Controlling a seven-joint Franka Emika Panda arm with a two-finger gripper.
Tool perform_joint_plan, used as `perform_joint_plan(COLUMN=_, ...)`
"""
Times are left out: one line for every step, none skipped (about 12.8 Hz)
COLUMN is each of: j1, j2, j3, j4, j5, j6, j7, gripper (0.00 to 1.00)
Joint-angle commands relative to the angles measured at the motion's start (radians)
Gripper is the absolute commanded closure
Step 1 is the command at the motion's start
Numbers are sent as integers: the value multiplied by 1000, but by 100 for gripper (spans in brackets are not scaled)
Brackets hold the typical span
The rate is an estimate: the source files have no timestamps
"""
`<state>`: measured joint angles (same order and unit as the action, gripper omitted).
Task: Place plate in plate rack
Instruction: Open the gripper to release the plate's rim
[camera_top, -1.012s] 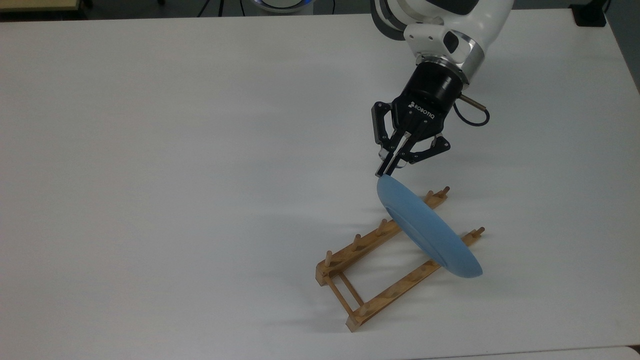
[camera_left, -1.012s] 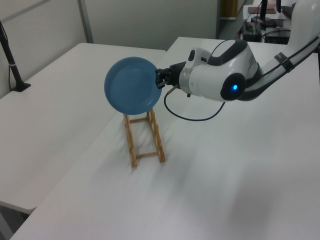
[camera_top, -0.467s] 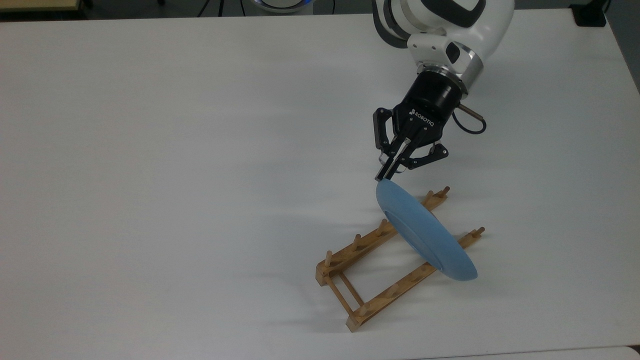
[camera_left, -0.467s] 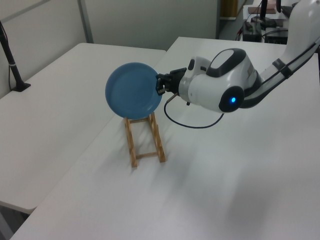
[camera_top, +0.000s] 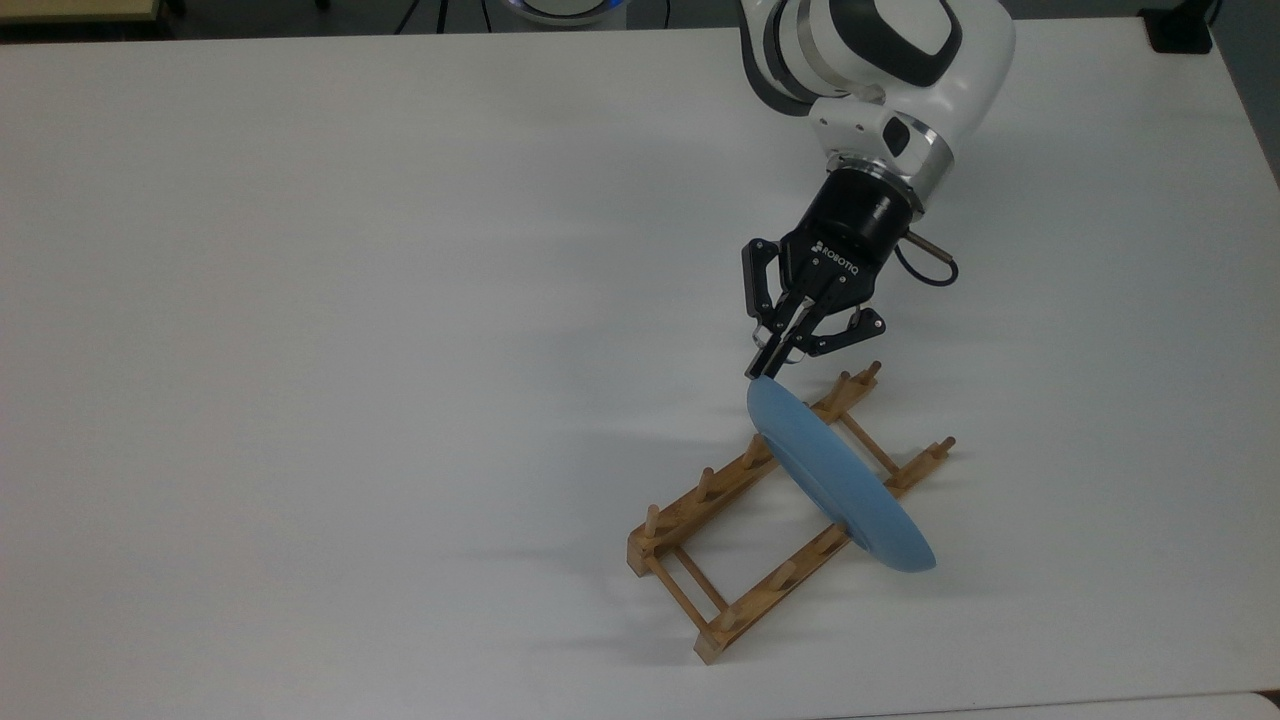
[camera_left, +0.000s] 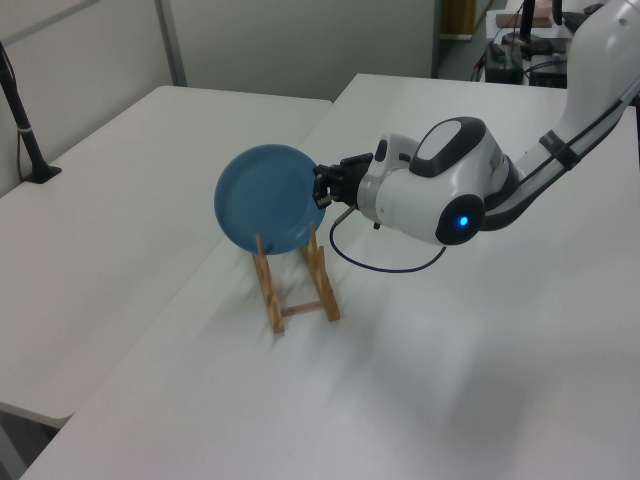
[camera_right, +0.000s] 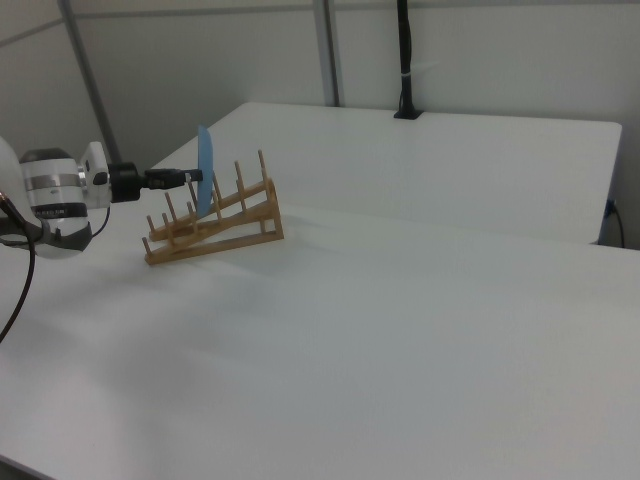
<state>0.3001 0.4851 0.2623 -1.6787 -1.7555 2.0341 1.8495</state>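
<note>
The gripper (camera_top: 768, 366) pinches the rim of the light-blue plate (camera_top: 838, 478), which stands on edge across the wooden plate rack (camera_top: 770, 510), its face square to the rails. In the right view its lower edge (camera_right: 204, 190) sits among the pegs; whether it rests there cannot be told

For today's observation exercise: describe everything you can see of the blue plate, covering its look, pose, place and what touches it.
The plate is round, plain light blue and smooth, with a shallow raised rim. It stands on edge, nearly upright, set crosswise between the pegs of the wooden rack, toward the rack's far end in the left view. The black pincer is shut on its rim at the side nearest the arm. Its hollow face shows in the left view.
</note>
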Motion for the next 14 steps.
perform_joint_plan(j1=11, j2=-2, j3=-9, j4=-7, j5=-16, j6=-29, j7=30, gripper=13)
perform_joint_plan(j1=13, j2=-3, j3=-9, j4=-6, j5=-15, j6=-29, j7=28, gripper=0)
perform_joint_plan(j1=11, j2=-5, j3=-8, j4=-3, j5=-10, j6=-32, j7=30, gripper=0)
perform_joint_plan(j1=11, j2=-11, j3=-8, j4=-1, j5=-6, j6=-31, j7=30, gripper=0)
perform_joint_plan(j1=10, j2=-20, j3=-8, j4=17, j5=28, j6=-31, j7=27, gripper=0)
perform_joint_plan(j1=10, j2=-29, j3=-8, j4=26, j5=81, j6=-28, j7=16, gripper=0)
perform_joint_plan(j1=11, j2=-48, j3=-8, j4=40, j5=146, j6=-26, j7=-1, gripper=0)
perform_joint_plan(j1=13, j2=-68, j3=-6, j4=49, j5=218, j6=-23, j7=-44, gripper=0)
perform_joint_plan(j1=13, j2=-92, j3=-6, j4=53, j5=304, j6=-20, j7=-102, gripper=0)
perform_joint_plan(j1=13, j2=-118, j3=-6, j4=63, j5=406, j6=-20, j7=-165, gripper=0)
perform_joint_plan(j1=11, j2=-141, j3=-6, j4=79, j5=512, j6=-20, j7=-229, gripper=0)
perform_joint_plan(j1=7, j2=-170, j3=-6, j4=89, j5=622, j6=-20, j7=-298, gripper=0)
perform_joint_plan(j1=4, j2=-200, j3=-6, j4=100, j5=736, j6=-21, j7=-372, gripper=0)
perform_joint_plan(j1=-2, j2=-232, j3=-8, j4=111, j5=849, j6=-31, j7=-448, gripper=0)
